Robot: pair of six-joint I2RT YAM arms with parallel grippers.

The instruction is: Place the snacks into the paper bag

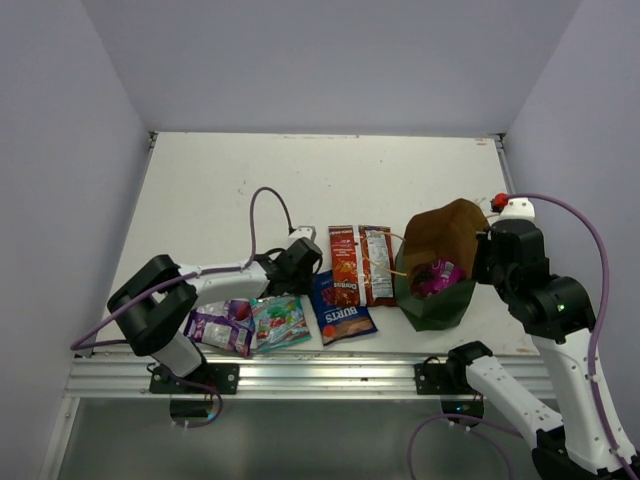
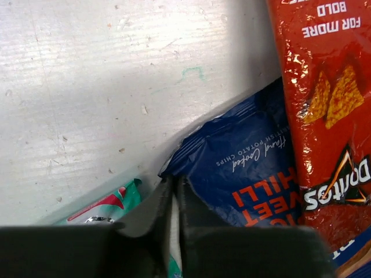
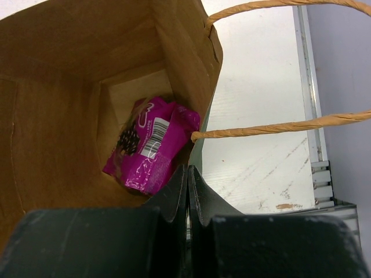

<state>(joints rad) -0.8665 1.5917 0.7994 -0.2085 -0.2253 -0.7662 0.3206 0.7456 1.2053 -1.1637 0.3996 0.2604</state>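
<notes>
- Paper bag (image 3: 69,58): contains magenta grape pack (image 3: 152,147), pinched at rim by right gripper (image 3: 188,185).
- Left gripper (image 2: 175,197): narrow, seemingly empty, at blue chip bag (image 2: 243,168).
- Next: open, clamp its corner.

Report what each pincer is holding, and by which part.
Right pincer is shut on the paper bag, pinching its rim beside a handle. Left pincer is shut and appears to hold nothing, at the blue chip bag corner.

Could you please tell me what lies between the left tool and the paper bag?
In the top view, one red-orange pack lies between the left tool and the paper bag.
</notes>
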